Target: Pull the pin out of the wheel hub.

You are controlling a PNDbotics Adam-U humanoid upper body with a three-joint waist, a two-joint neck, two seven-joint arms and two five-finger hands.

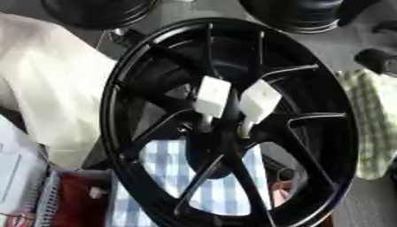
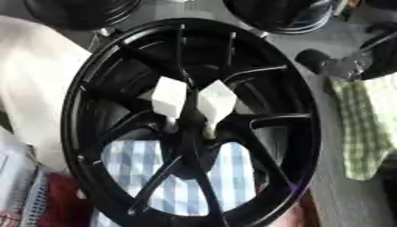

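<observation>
You are at the very start: from these eye views you cannot tell how open the fingers of either hand are or whether they hold anything, but nothing has hold of a pin yet.

The black wheel hub (image 1: pixel 232 124) fills the middle of the picture, standing tilted with its spokes running in to the centre. Two pins sit at that centre, side by side and just apart, each with a white blocky head and a pale shank going down into the hub: the left pin (image 1: pixel 212 96) and the right pin (image 1: pixel 258 101). Both look seated.

By my reading, your next move is to bring your right hand to the wheel's right rim, fingers either side of it. The spokes crowd both heads.

Count: one wheel hub, two pins, two more dark wheels at the far edge (image 1: pixel 97 11) (image 1: pixel 298 13), one blue-checked cloth (image 1: pixel 167 173) behind the spokes, one green-checked cloth (image 1: pixel 376 119) to the right
</observation>
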